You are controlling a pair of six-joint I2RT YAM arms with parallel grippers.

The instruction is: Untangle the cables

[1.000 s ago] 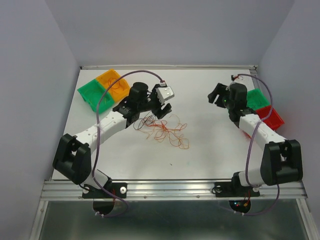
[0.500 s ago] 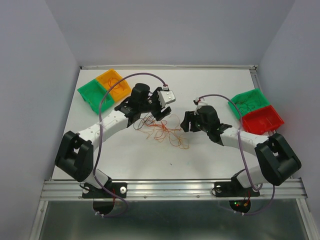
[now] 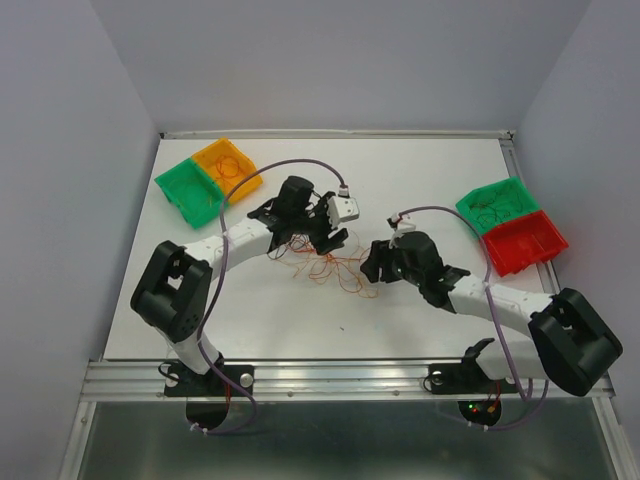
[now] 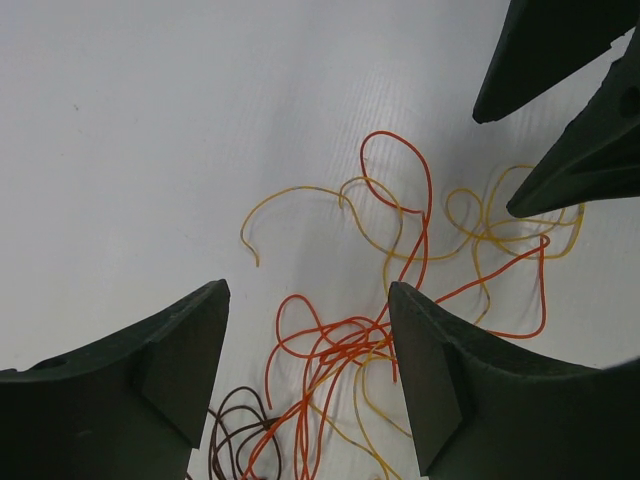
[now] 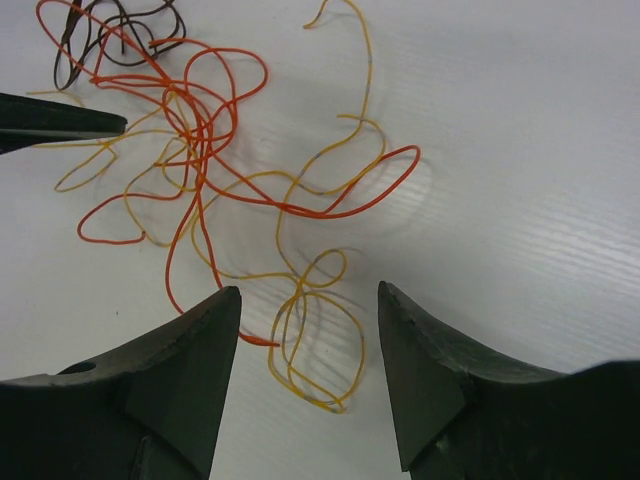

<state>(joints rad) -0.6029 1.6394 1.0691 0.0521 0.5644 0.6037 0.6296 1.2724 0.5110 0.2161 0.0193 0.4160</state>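
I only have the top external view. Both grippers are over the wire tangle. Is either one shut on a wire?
Observer: No. The left wrist view shows the left gripper open, holding nothing.
Operator: And the right one?
Observer: The right gripper is open too. A yellow loop lies just under its opening, ungripped.
Operator: Any colour in there that I might miss from above?
Observer: Yes. A brown cable is coiled close to the left gripper, at the far end of the tangle from the yellow loop.
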